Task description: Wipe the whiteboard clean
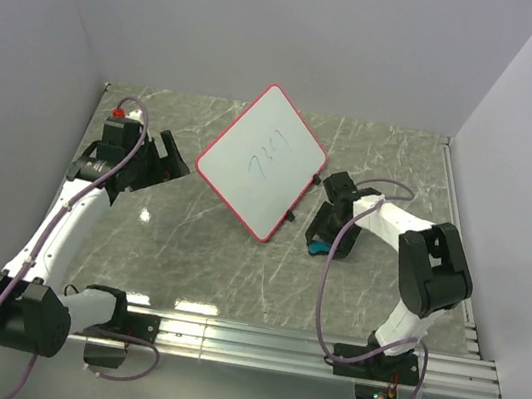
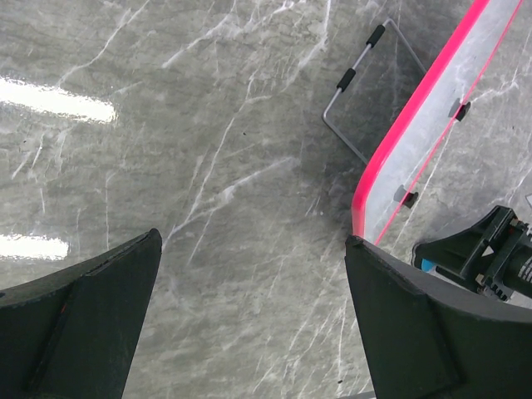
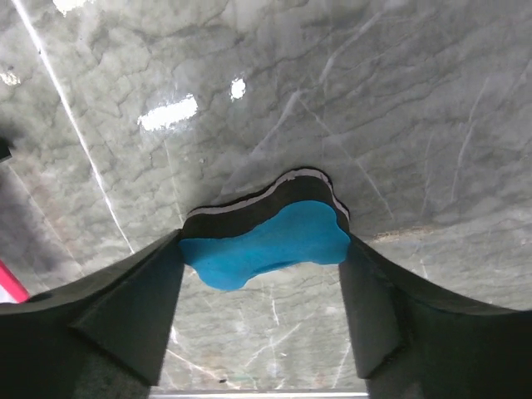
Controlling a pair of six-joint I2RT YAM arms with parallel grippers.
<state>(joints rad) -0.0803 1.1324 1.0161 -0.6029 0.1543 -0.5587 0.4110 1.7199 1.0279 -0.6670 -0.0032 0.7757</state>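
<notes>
The whiteboard (image 1: 255, 142), white with a red-pink rim, stands tilted on the table's middle with blue scribbles (image 1: 269, 167) on its face. In the left wrist view its rim and front (image 2: 453, 100) show at the right, propped on a wire stand (image 2: 359, 87). My left gripper (image 1: 172, 166) hovers left of the board, open and empty (image 2: 252, 241) over bare table. My right gripper (image 1: 321, 237) is low on the table to the right of the board. Its fingers press both ends of a blue eraser (image 3: 266, 241) with a black felt pad (image 1: 318, 249).
The marble-patterned table (image 1: 197, 249) is walled at the back and both sides. An aluminium rail (image 1: 274, 343) runs along the near edge by the arm bases. Black clips (image 1: 293, 216) stick out from the board's lower right edge, near my right gripper.
</notes>
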